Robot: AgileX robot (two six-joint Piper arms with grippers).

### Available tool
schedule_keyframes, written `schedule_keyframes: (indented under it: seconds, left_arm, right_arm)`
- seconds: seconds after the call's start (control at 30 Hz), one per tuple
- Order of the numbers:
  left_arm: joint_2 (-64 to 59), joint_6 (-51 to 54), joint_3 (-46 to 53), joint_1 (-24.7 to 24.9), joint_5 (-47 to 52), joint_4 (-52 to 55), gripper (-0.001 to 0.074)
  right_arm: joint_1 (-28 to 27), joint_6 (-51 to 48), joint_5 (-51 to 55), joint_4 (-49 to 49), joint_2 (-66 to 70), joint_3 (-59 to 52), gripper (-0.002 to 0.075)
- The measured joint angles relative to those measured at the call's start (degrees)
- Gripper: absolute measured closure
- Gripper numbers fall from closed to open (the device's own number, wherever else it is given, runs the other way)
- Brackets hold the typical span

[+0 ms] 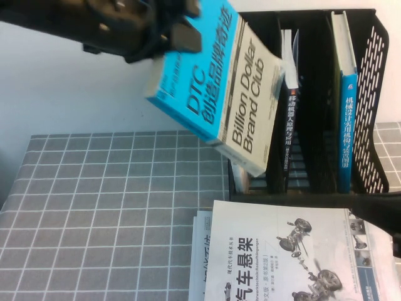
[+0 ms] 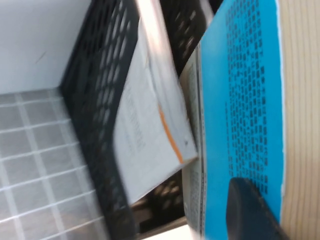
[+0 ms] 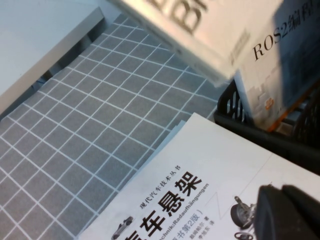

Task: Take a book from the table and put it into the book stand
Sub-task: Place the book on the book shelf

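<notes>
Left gripper (image 1: 178, 34): clamped on DTC book (image 1: 219, 88), held tilted above table (image 1: 113, 200) before book stand (image 1: 376, 75) | Advice: book is best uprighted, probably over leftmost slot | Right gripper (image 3: 287, 212): low over car-chassis book (image 1: 282, 257), fingers unreadable

The book (image 1: 229, 94) cover reads "DTC" and "Billion Dollar Brand Club"; a white book (image 3: 280, 75) reads "ROS2"

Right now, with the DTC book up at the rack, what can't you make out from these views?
- Left gripper holding the book: far finger hidden behind it, high view.
- Right gripper: cut off by the frame edge, right wrist view.
- Book stand: left slot floor hidden by the book.
- White book: cropped below.
</notes>
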State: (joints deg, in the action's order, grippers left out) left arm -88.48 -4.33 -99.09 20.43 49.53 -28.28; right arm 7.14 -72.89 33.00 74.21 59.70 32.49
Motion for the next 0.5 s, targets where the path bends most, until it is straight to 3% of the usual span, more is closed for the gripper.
schedule_keyframes:
  seconds: [0.23,0.5]
  left_arm:
    - [-2.36,-11.52,-1.17,6.72,-0.09,16.94,0.0554]
    - [-2.77,-23.22,-1.43,9.16,-3.39,28.28,0.0554]
  right_arm:
    - [0.00,0.00,0.00,0.00,0.00,0.00,0.0730]
    - [0.00,0.00,0.47,0.00,0.00,0.00,0.0730]
